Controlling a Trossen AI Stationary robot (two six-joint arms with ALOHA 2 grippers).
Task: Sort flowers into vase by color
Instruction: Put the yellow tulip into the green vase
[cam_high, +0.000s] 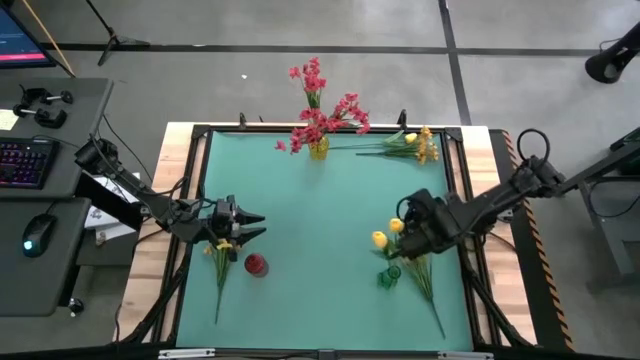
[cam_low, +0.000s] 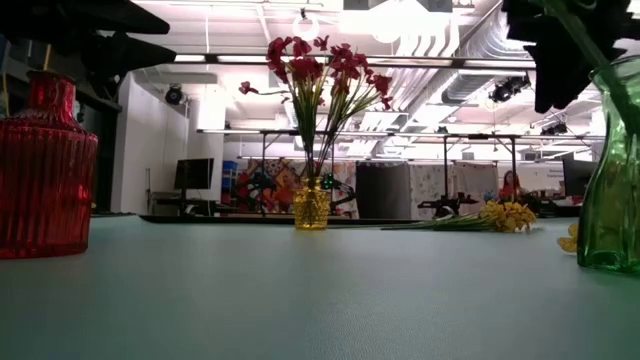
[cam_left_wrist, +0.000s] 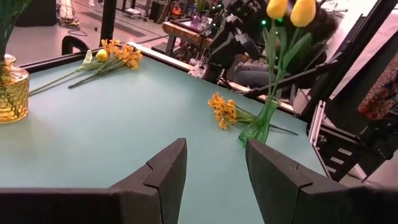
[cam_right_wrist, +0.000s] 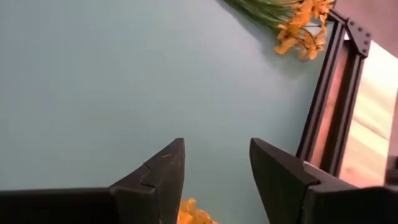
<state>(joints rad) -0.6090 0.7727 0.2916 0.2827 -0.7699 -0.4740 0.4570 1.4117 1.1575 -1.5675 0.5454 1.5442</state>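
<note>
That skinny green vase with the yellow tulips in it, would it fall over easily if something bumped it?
Probably yes. The green vase looks narrow, and the yellow tulips stand tall above it, so it seems top-heavy. It appears to be thin glass, so likely fragile and smooth to grip. The mat looks flat, so a low nudge might slide it first.

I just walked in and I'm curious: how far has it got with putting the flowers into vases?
Done: the red flowers stand in the yellow vase, and yellow tulips stand in the green vase. In hand: nothing visibly; both grippers, left and right, show open fingers. Left: orange-yellow sprays at the far edge, beside the green vase and by the left gripper; the red vase looks empty.
</note>
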